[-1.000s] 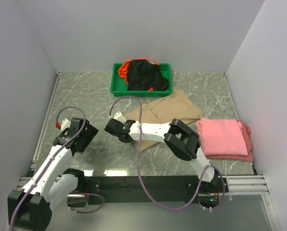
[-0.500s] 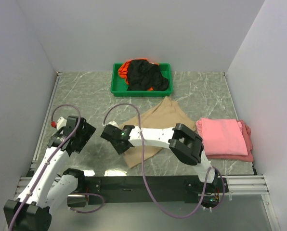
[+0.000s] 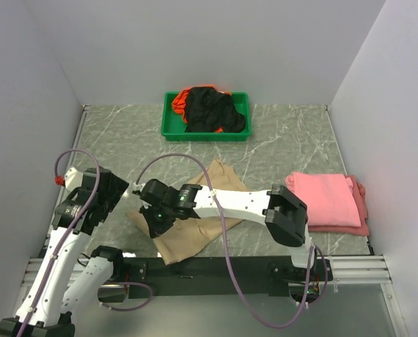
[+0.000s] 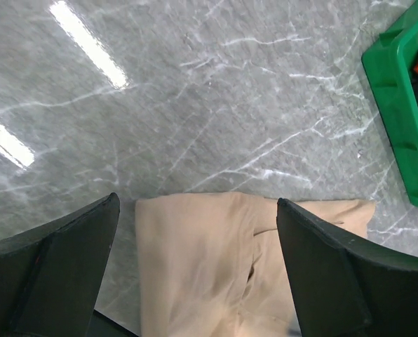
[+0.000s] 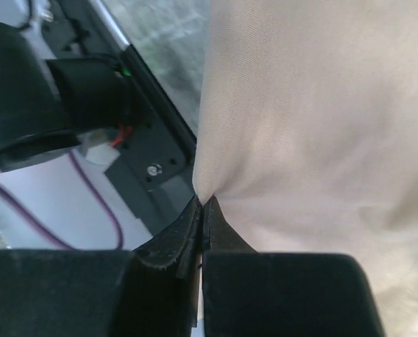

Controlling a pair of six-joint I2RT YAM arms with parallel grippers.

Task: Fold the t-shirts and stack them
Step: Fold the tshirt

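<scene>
The tan t-shirt (image 3: 184,242) lies loosely spread in a broad piece from the table's middle toward the near edge. My right gripper (image 3: 149,216) is shut on a pinched edge of it (image 5: 279,105), low over the near left of the table. My left gripper (image 3: 114,193) is open and empty just left of the shirt. In the left wrist view the shirt's end (image 4: 209,267) lies between the spread fingers (image 4: 335,274), untouched. A folded pink t-shirt (image 3: 326,199) lies at the right. Black (image 3: 210,111) and orange (image 3: 179,104) t-shirts sit heaped in the green tray (image 3: 168,130).
The green tray stands at the back centre and also shows in the left wrist view (image 4: 402,112). White walls close in the left, back and right. The black base rail (image 3: 216,267) runs along the near edge, right by the shirt's near end.
My right gripper has dragged the tan shirt left and toward the near edge, leaving it in a broad piece. My left arm has drawn back to the left.
</scene>
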